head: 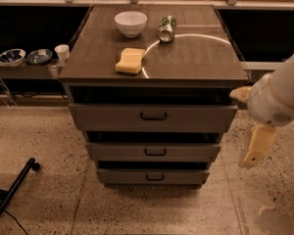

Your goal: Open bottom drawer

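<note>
The bottom drawer (pixel 154 176) is the lowest of three grey-brown drawers in the cabinet, with a small dark bar handle (pixel 155 177) at its middle. Its front sits slightly back under the middle drawer (pixel 154 152), with a dark gap above it, and none of its inside shows. The top drawer (pixel 153 117) is taller and wider. My gripper (pixel 255 133) hangs at the right, beside the cabinet's right edge, about level with the top and middle drawers. It is apart from the bottom drawer's handle and touches nothing.
On the cabinet top (pixel 201 58) stand a white bowl (pixel 131 23), a green can on its side (pixel 167 28) and a yellow sponge (pixel 130 60). A low shelf at the left holds bowls (pixel 12 57) and a cup (pixel 62 52). A black stand leg (pixel 12 192) lies on the speckled floor.
</note>
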`<move>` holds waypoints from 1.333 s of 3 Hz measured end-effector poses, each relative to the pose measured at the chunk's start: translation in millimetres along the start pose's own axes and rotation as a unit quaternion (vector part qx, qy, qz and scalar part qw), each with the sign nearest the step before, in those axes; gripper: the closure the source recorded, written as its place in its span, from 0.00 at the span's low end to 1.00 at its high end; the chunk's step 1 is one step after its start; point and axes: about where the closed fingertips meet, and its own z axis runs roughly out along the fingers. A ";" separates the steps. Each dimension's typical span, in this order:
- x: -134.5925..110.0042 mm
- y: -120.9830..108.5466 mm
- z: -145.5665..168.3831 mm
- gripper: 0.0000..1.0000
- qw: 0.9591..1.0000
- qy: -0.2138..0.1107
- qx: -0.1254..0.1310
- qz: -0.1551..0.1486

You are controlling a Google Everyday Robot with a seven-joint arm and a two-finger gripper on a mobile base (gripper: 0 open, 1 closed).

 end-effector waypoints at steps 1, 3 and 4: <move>5.8 6.2 26.3 0.00 1.000 0.000 0.002 -0.001; 29.2 48.0 127.0 0.00 0.996 -0.057 -0.074 0.013; 38.5 61.8 187.2 0.00 0.993 -0.108 -0.054 0.009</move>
